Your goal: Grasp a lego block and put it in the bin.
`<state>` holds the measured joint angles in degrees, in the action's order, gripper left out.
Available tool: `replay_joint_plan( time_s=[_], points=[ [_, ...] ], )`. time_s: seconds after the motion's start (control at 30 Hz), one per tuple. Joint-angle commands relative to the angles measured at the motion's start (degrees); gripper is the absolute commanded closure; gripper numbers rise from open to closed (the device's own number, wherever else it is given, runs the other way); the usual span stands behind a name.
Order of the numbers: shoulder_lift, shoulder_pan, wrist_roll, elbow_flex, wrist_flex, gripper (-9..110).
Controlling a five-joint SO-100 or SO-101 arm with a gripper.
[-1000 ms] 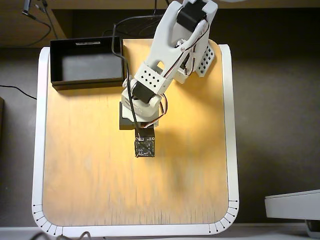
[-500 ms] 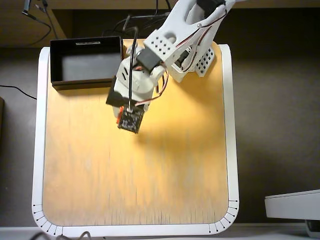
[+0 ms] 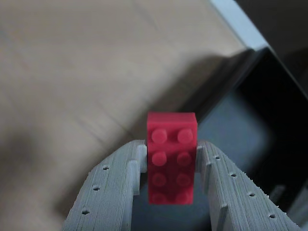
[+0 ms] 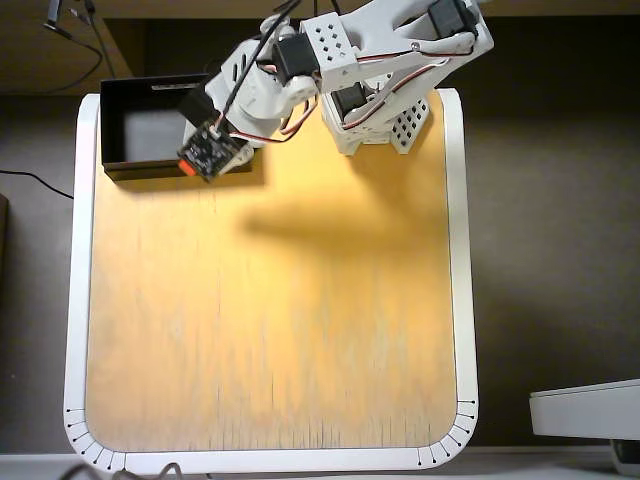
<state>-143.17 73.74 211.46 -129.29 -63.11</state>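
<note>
In the overhead view, the rectangular black open-topped bin [image 4: 130, 120] with low walls and a dark grey floor stands at the upper left corner of the wooden desk [image 4: 270, 320], which has a white rim. The white arm [image 4: 390, 50] reaches from its base at the top right of the desk toward the left. Its wrist camera board sits over the bin's near wall, toward the bin's right end. A small patch of the red-orange studded plastic lego block [image 4: 186, 167] shows at the lower left edge of that board, directly above the bin's near wall. The arm's shadow lies on the desk surface to the right of the bin.

In the wrist view, blurred desk surface fills the left part of the frame. The two grey ribbed fingers [image 3: 108, 192] rise from the bottom edge. The jaws [image 3: 172, 155] are closed on the lego block [image 3: 172, 159], one finger pressing each long side, open only by the brick's width. The brick is held clear of the desk, studs facing the camera, its upper end protruding beyond the fingertips. Behind the brick and to the right lies the bin [image 3: 269, 120]: its dark wall runs diagonally, and its grey floor shows past the brick.
</note>
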Motion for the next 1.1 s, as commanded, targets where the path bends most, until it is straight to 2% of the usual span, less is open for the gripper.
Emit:
replay_joint_plan(
  time_s=[0.0, 0.17, 0.6, 1.07],
  points=[
    [0.44, 5.8, -1.58, 8.96, 0.0, 101],
    [5.27, 9.93, -2.46, 13.27, 0.09, 101],
    [17.49, 14.41, 4.57, 14.33, 0.09, 101],
    [21.71, 17.23, 10.9, 14.24, 0.18, 101]
  ],
)
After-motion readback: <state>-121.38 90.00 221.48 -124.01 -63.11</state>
